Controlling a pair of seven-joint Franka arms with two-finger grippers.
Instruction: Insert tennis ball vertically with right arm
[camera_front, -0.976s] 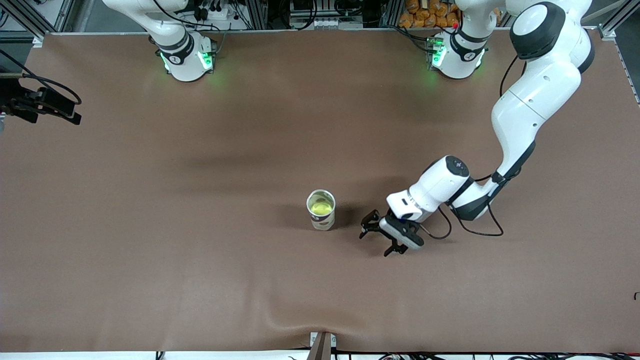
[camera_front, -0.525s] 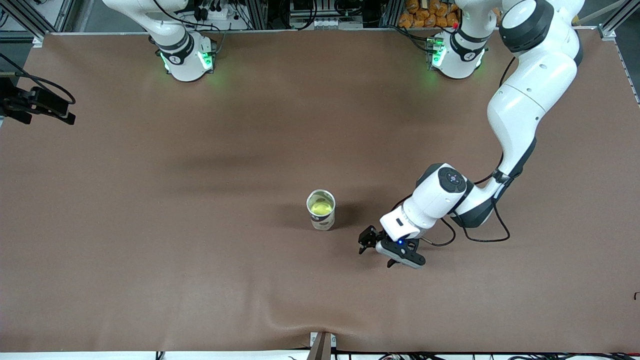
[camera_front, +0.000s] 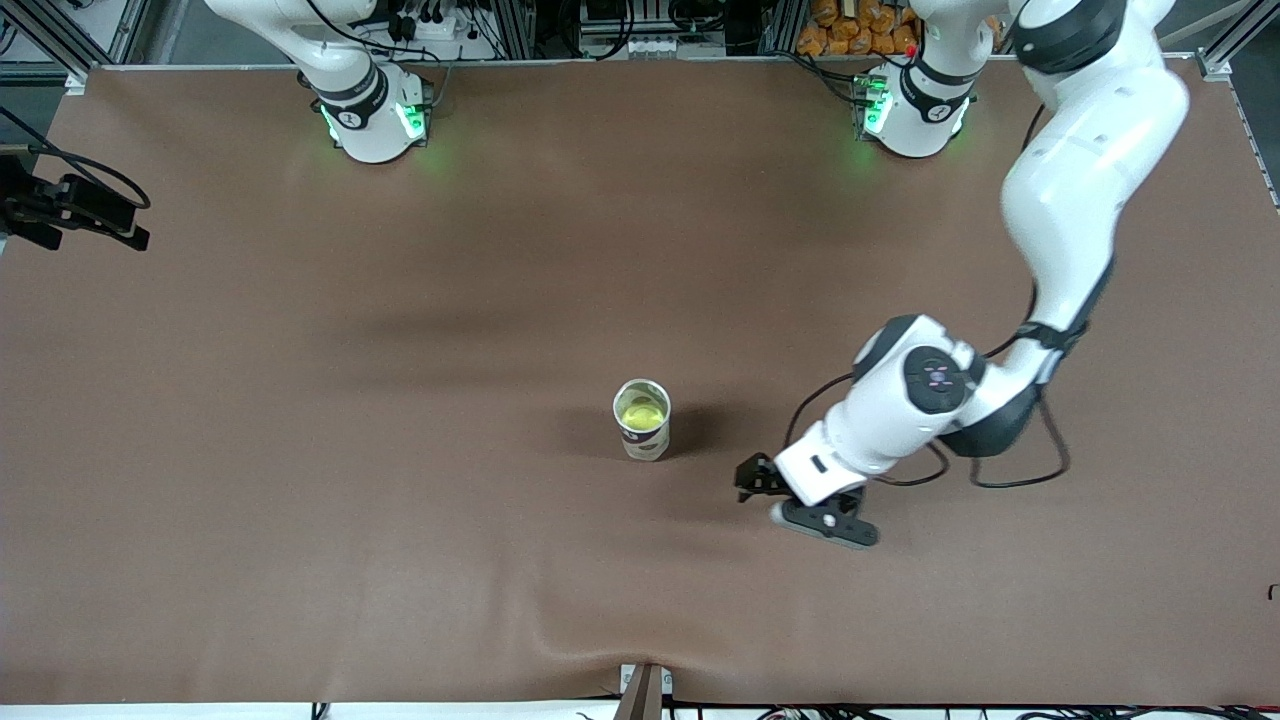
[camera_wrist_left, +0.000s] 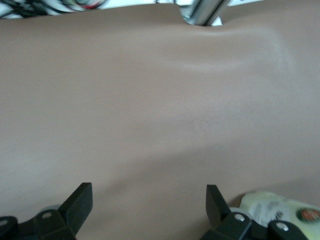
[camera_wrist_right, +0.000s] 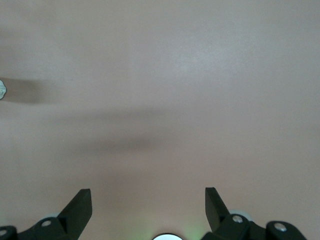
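1. While the left gripper (camera_front: 790, 500) hangs well above the desk (camera_front: 300, 450), beside the can (camera_front: 642, 420) toward the left arm's end, its fingers are seen spread wide w/ nothing between them; in the left wrist view the fingers (camera_wrist_left: 80, 202) frame bare desk, and a yellow-green bit w/ a label shows at the frame edge, probably the can.
2. The right gripper (camera_wrist_right: 148, 210) is likewise seen wide open and empty in its wrist view; only bare desk is framed. In the front view just dark hardware at the frame edge is seen, toward the right arm's end; that arm waits.
3. The tennis ball (camera_front: 641, 411) is seen as a yellow-green round inside the upright can, approx. mid-desk, i.e. apparently already inserted.
4. Handling, judged: ball is light, felt-covered, springy, not fragile, so grip is easy; it should be taken across its widest part. The can looks light and tippable, so side knocks are to be avoided.
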